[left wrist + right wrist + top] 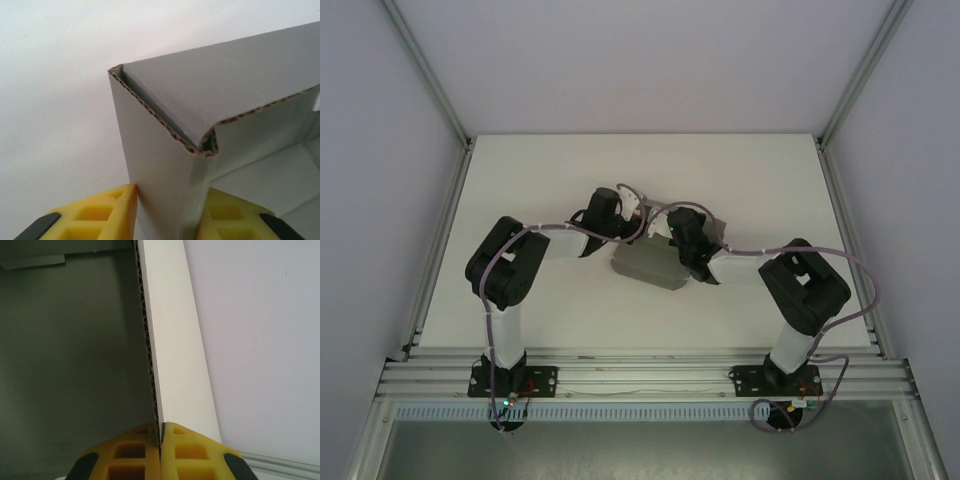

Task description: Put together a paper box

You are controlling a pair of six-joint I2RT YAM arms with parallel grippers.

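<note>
On the white table we see the grey paper box lying mid-surface. At its 11 o'clock the left gripper straddles a corner wall. Reaching from 4 o'clock, the right gripper pinches a thin wall edge.

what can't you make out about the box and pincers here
- top external: much of the paper box, covered by both arms.
- left wrist: whether the left pincer squeezes the wall it straddles; fingers cut off at bottom edge.
- right wrist: box shape beyond the wall in the right pincer; frame crops it.
</note>
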